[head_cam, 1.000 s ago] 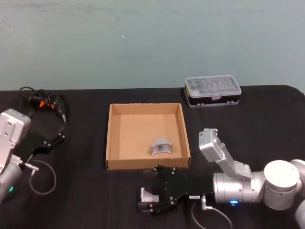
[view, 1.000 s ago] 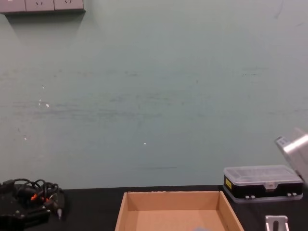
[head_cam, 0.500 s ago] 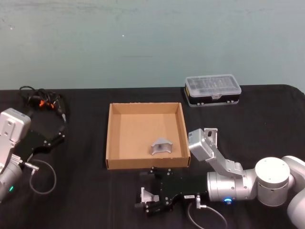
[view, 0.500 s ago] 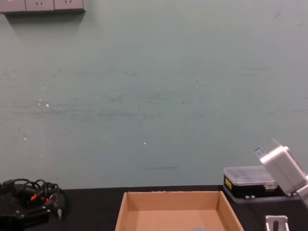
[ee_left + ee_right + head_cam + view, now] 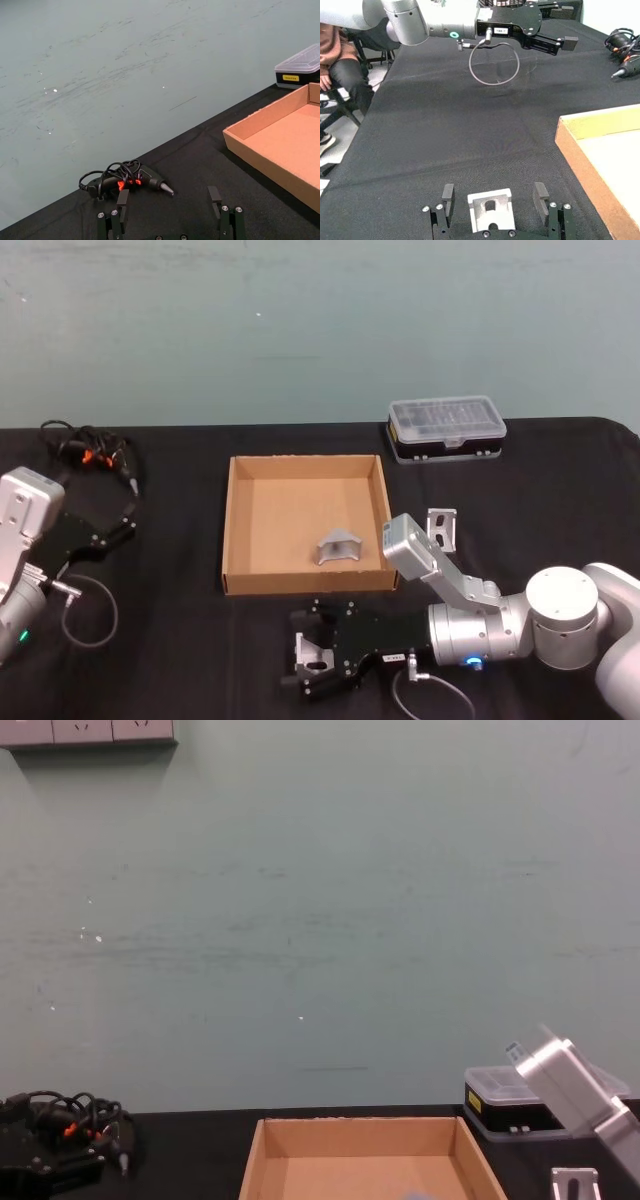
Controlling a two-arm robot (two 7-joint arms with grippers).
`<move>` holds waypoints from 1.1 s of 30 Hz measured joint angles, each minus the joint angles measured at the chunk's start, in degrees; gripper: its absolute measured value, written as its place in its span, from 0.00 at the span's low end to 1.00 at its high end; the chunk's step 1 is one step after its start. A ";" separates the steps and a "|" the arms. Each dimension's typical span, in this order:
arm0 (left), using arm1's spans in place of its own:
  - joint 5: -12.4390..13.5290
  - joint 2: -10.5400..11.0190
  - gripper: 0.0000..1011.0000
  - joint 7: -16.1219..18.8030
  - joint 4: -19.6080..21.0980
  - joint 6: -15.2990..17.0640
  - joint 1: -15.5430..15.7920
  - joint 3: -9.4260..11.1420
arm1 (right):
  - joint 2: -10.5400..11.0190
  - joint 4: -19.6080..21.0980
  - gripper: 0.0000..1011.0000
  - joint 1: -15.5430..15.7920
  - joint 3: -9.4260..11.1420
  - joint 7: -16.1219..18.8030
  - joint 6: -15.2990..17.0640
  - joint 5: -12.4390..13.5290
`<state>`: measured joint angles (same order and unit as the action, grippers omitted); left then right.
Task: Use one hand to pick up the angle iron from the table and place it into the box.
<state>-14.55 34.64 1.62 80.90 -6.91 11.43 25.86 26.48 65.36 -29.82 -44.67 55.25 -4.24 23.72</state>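
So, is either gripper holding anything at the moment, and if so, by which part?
Nothing: the right gripper sits open around the bracket, not gripping; the left gripper is open, empty.

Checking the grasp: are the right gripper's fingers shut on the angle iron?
No: the right gripper has its fingers apart, one on each side of the angle iron, with gaps between.

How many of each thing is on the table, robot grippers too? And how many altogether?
Angle irons: 3
Cardboard box: 1
Organizer case: 1
Corded tool: 1
Grippers: 2, left gripper and right gripper, both open
Total: 8
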 joint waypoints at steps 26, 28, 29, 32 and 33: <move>0.00 0.00 0.99 0.00 0.00 0.00 0.00 0.00 | 0.03 0.12 0.85 0.11 0.15 -0.01 -0.06 0.01; 0.00 0.00 0.99 0.00 0.00 0.00 0.00 0.00 | 0.03 0.12 0.80 0.11 0.15 -0.01 -0.06 0.01; 0.00 0.00 0.99 0.00 0.00 0.00 0.00 0.00 | 0.03 0.12 0.78 0.11 0.16 -0.02 -0.07 0.01; 0.00 0.00 0.99 0.00 0.00 0.00 0.00 0.00 | 0.03 0.13 0.70 0.11 0.16 -0.03 -0.08 0.01; 0.00 0.00 0.99 0.00 0.00 0.00 0.00 0.00 | 0.03 0.13 0.65 0.11 0.16 -0.03 -0.08 0.01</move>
<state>-14.55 34.65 1.62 80.90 -6.91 11.43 25.86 26.51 65.49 -29.71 -44.51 55.22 -4.32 23.73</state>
